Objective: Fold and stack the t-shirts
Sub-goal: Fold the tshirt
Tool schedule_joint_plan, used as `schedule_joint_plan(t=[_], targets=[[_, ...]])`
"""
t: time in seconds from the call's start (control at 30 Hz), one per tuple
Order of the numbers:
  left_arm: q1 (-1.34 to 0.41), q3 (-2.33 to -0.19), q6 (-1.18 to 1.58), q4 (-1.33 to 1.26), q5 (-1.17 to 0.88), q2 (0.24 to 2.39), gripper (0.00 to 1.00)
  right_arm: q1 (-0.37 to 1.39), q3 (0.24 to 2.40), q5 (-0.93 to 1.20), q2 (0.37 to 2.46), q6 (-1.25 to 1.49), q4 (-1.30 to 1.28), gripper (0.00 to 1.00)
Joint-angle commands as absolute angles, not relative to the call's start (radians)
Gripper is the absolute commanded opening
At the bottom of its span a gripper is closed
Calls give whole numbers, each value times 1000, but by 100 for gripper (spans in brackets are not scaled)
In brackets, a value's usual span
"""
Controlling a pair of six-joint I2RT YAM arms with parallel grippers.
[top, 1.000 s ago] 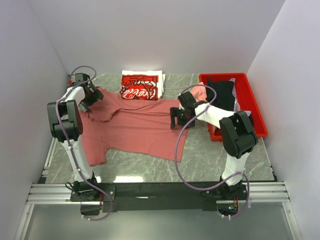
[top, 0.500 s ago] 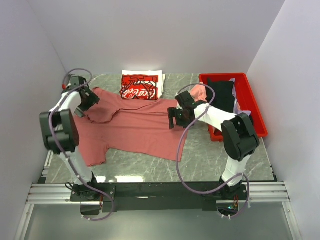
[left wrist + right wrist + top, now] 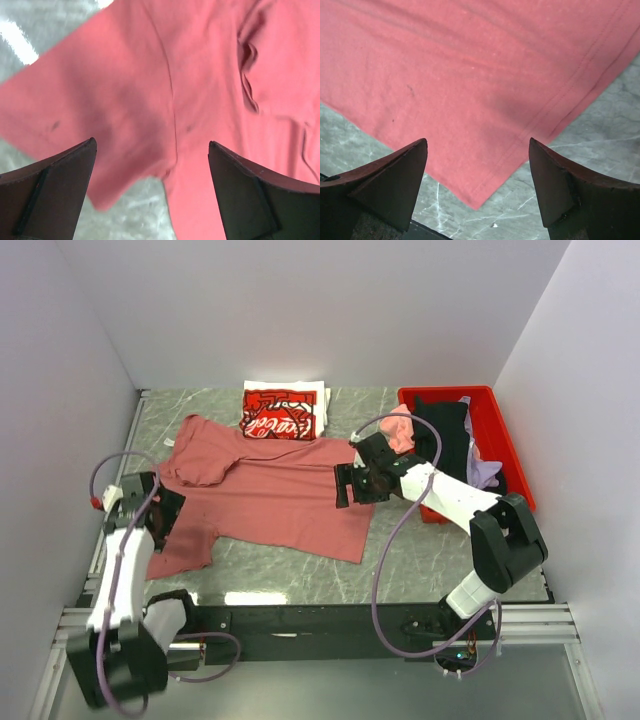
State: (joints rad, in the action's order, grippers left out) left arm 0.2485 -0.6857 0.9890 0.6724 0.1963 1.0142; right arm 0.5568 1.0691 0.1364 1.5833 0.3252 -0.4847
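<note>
Left fingers (image 3: 50,195) drawn back, open like right fingers (image 3: 570,190), over rose tee (image 3: 280,495), bin (image 3: 440,392) far off

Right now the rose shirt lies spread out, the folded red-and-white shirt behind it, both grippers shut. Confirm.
Wrong on the grippers: the wrist views show the left gripper and right gripper open above the rose shirt. The rest stands: it lies spread out, the folded red-and-white shirt behind it.

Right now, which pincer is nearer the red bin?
Right. The right pincer hovers over the dusty-rose shirt's hem corner near the red bin; the left pincer is over its opposite sleeve.
</note>
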Motion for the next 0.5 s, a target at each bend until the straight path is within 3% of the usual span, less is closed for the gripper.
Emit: schedule_joint_plan(t=[0.0,0.17,0.47], targets=[[215,-646,1089,738,204,855,100,577,1058,135,1545,337,-465,88],[179,-549,1198,752,230,750,99,577,1058,124,1525,336,-465,88],[175,-598,1311,894,321,1005,99,577,1065,147,1545,331,-460,88]])
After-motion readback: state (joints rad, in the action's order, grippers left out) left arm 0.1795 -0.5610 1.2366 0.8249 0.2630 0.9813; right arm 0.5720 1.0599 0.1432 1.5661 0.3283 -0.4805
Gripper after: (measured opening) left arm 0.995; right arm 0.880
